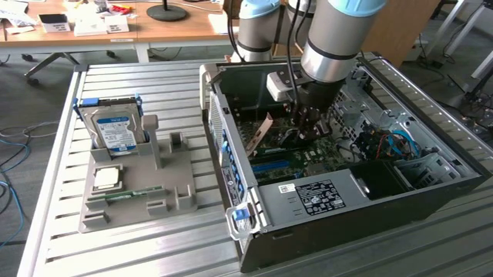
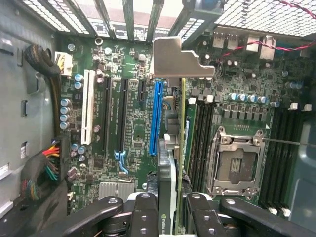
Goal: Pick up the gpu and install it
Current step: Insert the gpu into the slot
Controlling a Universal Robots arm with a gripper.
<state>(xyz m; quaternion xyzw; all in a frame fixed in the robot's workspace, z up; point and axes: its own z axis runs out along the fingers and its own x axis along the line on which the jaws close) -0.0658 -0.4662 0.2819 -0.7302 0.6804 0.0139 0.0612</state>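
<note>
Inside the open computer case (image 1: 231, 190), my gripper (image 1: 308, 130) is shut on the gpu (image 1: 266, 131), a thin card with a brownish face, held on edge. In the wrist view the gpu (image 2: 180, 143) appears edge-on between my fingers (image 2: 145, 210), with its metal bracket (image 2: 180, 59) toward the case's slotted rear wall. The card hangs over the motherboard (image 2: 133, 128), just beside the long blue slot (image 2: 157, 118) on the side toward the processor socket (image 2: 237, 158). Whether its lower edge touches the board is hidden.
A grey fixture (image 1: 138, 184) on the slatted table holds a silver hard drive with a blue label (image 1: 114, 130), a processor chip (image 1: 106, 178) and a green memory stick (image 1: 127, 196). Cable bundles (image 2: 44, 168) and the case walls crowd the board. Desks stand behind.
</note>
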